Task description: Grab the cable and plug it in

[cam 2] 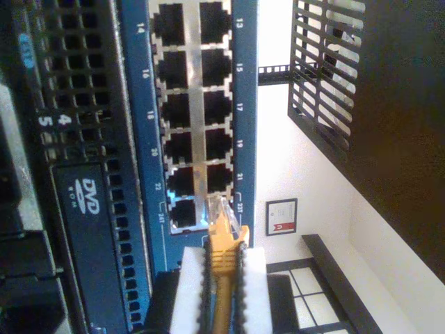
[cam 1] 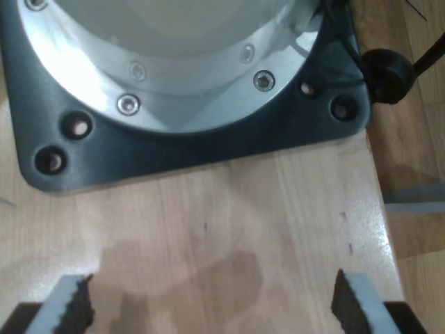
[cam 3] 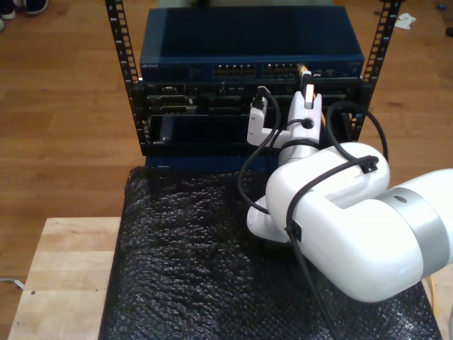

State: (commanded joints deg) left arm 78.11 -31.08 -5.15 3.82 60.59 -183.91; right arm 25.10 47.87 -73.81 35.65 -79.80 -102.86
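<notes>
There it was, right at the switch. The second gripper (cam 2: 224,268) had its jaws pinching the cable (cam 2: 224,278) just behind the clear plug (cam 2: 220,210), white pads (cam 2: 193,292) pressed against the orange-yellow boot from both sides, and the plug tip stood just short of the ports. In the second wrist view it sat by the last pair of sockets in the blue network switch (cam 2: 245,104), near the numbers 21 and 23; whether it was lined up with one socket or resting against the metal between them, I could not tell.

From the exterior view, that arm reached over the black bubble-wrap mat (cam 3: 184,262) to the rack (cam 3: 251,106), the gripper (cam 3: 307,86) up at the switch's port row towards the exterior view's right.

The first gripper (cam 1: 208,306) hung over a bare wooden bench (cam 1: 229,209) beside a round metal arm base (cam 1: 174,62), jaws spread wide, nothing between them.

Now, the handling. That cable looked light and floppy along its length, so a grip far back would have let the plug droop and wander. The boot was the sensible place, stiff enough to steer with, and that was where the pads sat. The plug itself seemed brittle clear plastic with a thin latch tab; squeezing there risked cracking it or pinning the tab down. The smooth jacket could slip under a push, so a straight, square approach looked wise, with no sideways load on the plug's nose.
</notes>
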